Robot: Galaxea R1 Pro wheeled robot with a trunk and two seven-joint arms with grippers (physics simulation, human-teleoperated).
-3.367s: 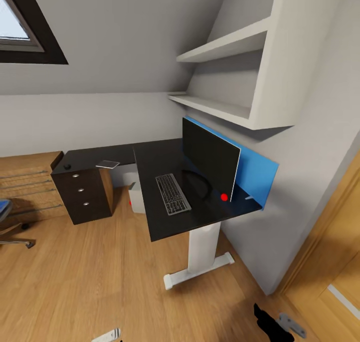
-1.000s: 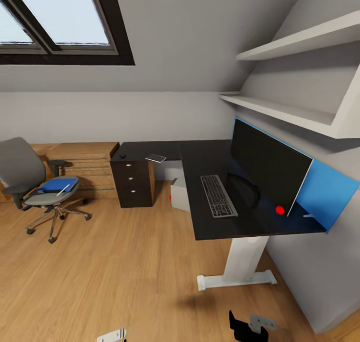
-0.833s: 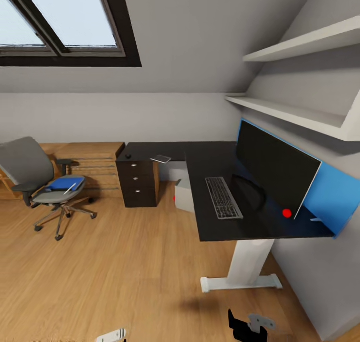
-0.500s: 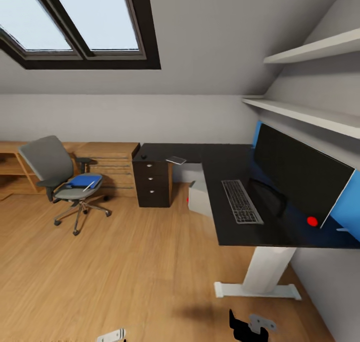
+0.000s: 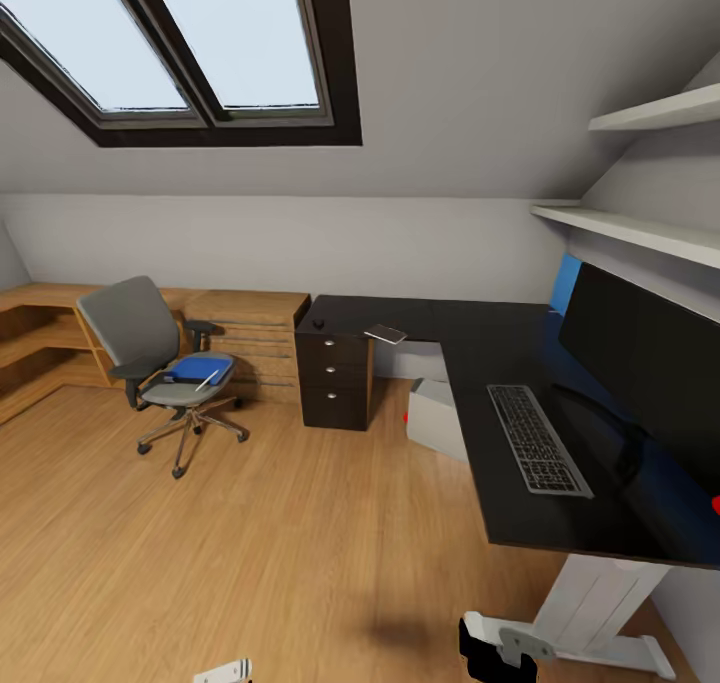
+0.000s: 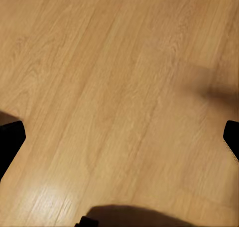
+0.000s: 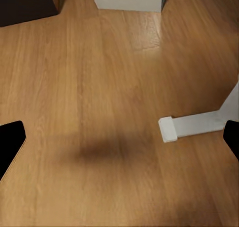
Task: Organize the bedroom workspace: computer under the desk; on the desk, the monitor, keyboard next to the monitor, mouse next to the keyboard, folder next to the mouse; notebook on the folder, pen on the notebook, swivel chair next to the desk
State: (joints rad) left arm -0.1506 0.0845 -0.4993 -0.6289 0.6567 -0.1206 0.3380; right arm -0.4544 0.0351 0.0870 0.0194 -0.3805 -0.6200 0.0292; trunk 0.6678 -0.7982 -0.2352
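1. From the head camera I saw the folder lying flat on the seat of the swivel chair, its long axis running from the seat's front toward the backrest, with the pen resting across it at a slant, near the seat's front edge.
2. The chair stood on the floor well apart from the desk, in front of the low wooden shelving, its backrest turned toward the room's far-left corner.
3. The keyboard lay on the desk's near wing, long axis parallel to that wing's outer edge, just in front of the monitor.
4. The monitor stood upright along the desk's back edge, screen facing the room, its red dot at the lower near corner.
5. The mouse sat at the far-left corner of the desk, above the dark drawer unit; a small flat grey thing lay near the front edge beside it, and I could not tell what it was.
6. The computer stood on the floor under the desk, its red light facing the drawer unit.
7. The left gripper had its fingers spread wide over bare wooden floor, grasping nothing.
8. The right gripper was likewise released, over floor near the desk's white foot.
9. A skylight cut the sloped ceiling, and white wall shelves hung above the monitor.
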